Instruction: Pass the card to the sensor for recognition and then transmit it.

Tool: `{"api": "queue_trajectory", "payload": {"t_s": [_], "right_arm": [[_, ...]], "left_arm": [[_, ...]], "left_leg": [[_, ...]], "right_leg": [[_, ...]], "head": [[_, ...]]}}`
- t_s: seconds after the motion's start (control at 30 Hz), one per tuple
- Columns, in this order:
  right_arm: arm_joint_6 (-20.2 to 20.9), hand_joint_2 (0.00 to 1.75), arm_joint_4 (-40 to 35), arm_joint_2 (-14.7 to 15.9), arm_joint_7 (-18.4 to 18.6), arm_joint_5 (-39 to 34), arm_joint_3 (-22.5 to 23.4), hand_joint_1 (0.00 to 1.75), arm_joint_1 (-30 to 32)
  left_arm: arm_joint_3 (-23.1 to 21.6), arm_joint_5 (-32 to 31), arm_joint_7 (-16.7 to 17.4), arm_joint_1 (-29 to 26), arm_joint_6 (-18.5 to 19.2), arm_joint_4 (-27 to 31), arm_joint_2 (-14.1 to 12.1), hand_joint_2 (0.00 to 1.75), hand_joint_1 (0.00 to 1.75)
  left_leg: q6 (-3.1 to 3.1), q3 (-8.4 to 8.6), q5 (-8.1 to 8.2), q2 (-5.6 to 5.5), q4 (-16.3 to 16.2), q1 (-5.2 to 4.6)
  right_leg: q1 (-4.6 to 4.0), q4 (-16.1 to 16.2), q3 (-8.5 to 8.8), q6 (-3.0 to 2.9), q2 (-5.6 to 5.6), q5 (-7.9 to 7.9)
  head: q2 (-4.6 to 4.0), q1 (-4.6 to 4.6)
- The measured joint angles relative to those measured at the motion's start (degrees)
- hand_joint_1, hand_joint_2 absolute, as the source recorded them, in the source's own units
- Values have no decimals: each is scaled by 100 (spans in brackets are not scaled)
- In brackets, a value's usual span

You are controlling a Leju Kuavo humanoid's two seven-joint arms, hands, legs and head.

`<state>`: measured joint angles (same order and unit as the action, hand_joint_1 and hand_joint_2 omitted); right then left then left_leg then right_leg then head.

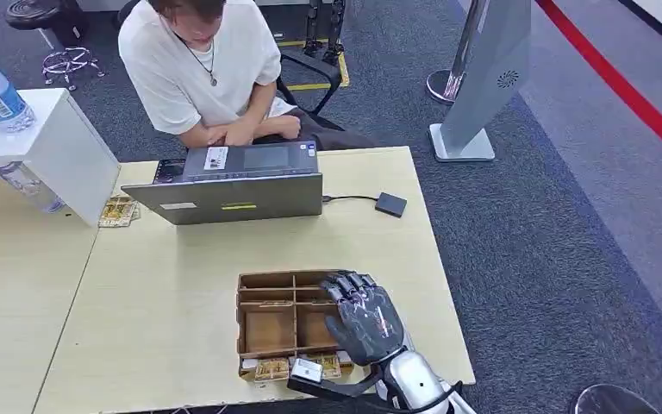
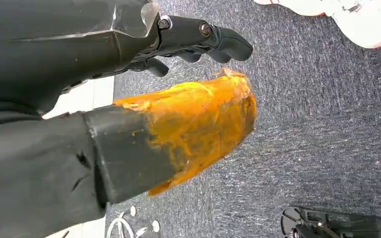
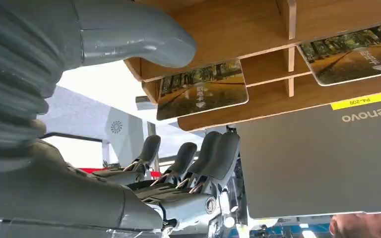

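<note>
bench (image 1: 181, 328): right hand (image 1: 364, 321) above wooden tray (image 1: 263, 332), fingers (image 3: 188, 156) spread, grasping nothing (cards (image 3: 201, 89) unpicked); sensor (image 1: 390, 204) at 12 o'clock.

Pale wooden tables (image 1: 164, 336) stand on dark grey carpet (image 1: 560, 259) (a red stripe (image 1: 621, 82) crosses it), beside a white cabinet (image 1: 69, 151).

organizer (image 1: 267, 332) front of table (image 1: 181, 285); laptop (image 1: 233, 194) behind; sensor (image 1: 390, 204) right of laptop
</note>
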<state>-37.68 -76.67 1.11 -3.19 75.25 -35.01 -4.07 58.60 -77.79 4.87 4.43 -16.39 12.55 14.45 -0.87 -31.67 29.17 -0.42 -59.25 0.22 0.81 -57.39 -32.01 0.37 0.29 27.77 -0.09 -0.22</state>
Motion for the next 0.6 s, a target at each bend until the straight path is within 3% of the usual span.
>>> {"api": "queue_trajectory", "payload": {"t_s": [0.3,0.43,0.47,0.6], "right_arm": [[9,175,48,0,11,15,0,84,-12],[17,175,72,0,24,35,0,99,-28],[22,175,81,0,39,50,0,120,-32],[33,175,105,0,61,66,0,134,-55]], "left_arm": [[0,-4,0,0,0,0,0,0,0],[0,-7,0,0,2,0,0,0,0],[0,-15,0,0,2,0,0,0,0],[0,-39,0,0,4,0,0,0,0]], "left_leg": [[0,0,0,0,0,0],[0,0,0,0,0,0],[0,0,0,0,0,0],[0,0,0,0,0,0]], "right_leg": [[0,0,0,0,0,0],[0,0,0,0,0,0],[0,0,0,0,0,0],[0,0,0,0,0,0]], "head": [[0,-2],[0,0],[0,0],[0,0]]}}
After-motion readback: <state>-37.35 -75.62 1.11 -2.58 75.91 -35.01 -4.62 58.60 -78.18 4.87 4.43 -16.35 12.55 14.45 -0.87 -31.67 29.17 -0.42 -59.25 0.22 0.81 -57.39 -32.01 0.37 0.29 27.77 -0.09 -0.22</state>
